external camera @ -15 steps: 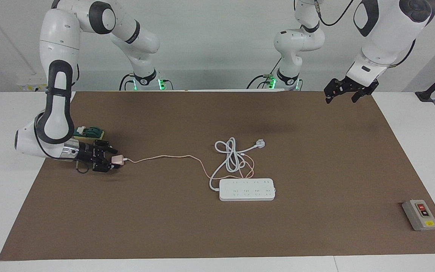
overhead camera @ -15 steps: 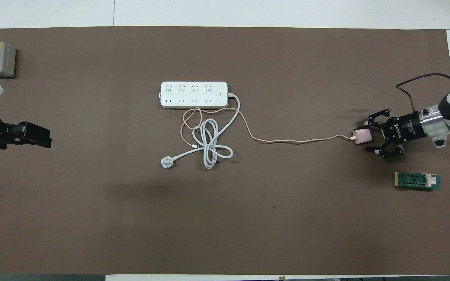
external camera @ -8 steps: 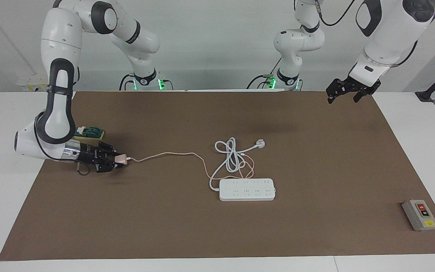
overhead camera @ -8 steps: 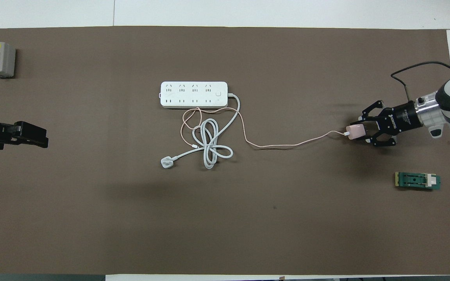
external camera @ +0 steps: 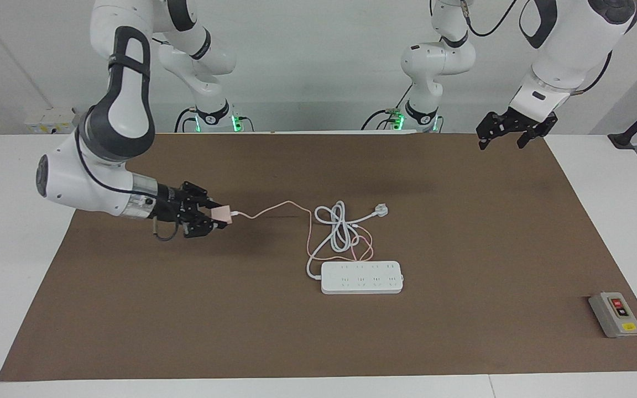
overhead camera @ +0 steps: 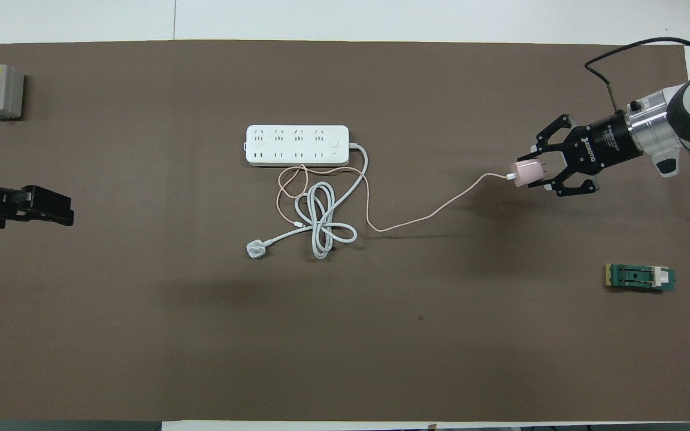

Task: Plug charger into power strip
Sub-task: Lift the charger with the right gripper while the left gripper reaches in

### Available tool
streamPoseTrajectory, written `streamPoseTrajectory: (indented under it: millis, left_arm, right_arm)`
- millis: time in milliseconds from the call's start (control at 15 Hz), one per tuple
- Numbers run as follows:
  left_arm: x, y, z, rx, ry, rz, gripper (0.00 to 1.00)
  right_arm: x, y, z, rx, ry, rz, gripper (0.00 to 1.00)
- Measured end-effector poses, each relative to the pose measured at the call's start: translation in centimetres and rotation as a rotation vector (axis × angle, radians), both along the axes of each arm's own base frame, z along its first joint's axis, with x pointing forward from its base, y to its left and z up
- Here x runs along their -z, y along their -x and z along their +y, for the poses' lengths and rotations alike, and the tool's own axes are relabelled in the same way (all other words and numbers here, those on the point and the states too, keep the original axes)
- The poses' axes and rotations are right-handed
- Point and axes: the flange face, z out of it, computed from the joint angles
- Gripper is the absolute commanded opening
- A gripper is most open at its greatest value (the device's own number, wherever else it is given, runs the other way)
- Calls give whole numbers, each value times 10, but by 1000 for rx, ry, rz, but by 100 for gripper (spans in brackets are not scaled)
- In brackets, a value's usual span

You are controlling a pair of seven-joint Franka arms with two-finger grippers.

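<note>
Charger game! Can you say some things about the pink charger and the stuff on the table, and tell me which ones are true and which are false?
1. The right tool holds the charger up off the table. True.
2. The charger is plugged into the power strip. False: it is in the air, apart from the strip.
3. The left tool holds the white plug. False: it waits empty and open; the plug lies on the mat.
4. The grey button box sits toward the left arm's end of the table. True.
</note>
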Motion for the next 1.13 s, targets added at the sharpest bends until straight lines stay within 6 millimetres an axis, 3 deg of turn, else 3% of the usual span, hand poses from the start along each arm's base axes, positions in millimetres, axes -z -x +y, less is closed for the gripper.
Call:
streamPoseTrajectory:
  millis: [133, 332, 532, 665, 798, 1130]
  left_arm:
    - [4, -1, 3, -36, 110, 20, 100]
    - [16, -12, 29, -156, 375, 56, 100]
    - [40, -34, 51, -259, 628, 97, 100]
    - [58, -48, 54, -263, 748, 111, 100]
    - [77, -61, 54, -249, 865, 106, 100]
    - [132, -81, 34, -110, 1061, -14, 100]
  right_arm:
    - [-22, -2, 58, 36, 11, -6, 0]
    - [-43, 2, 137, 99, 5, -29, 0]
    - [-51, 17, 209, 126, -2, -69, 0]
    - [-51, 29, 248, 128, -6, -90, 0]
    - [-46, 38, 274, 123, -6, -91, 0]
    - [-32, 46, 307, 171, -4, -94, 0]
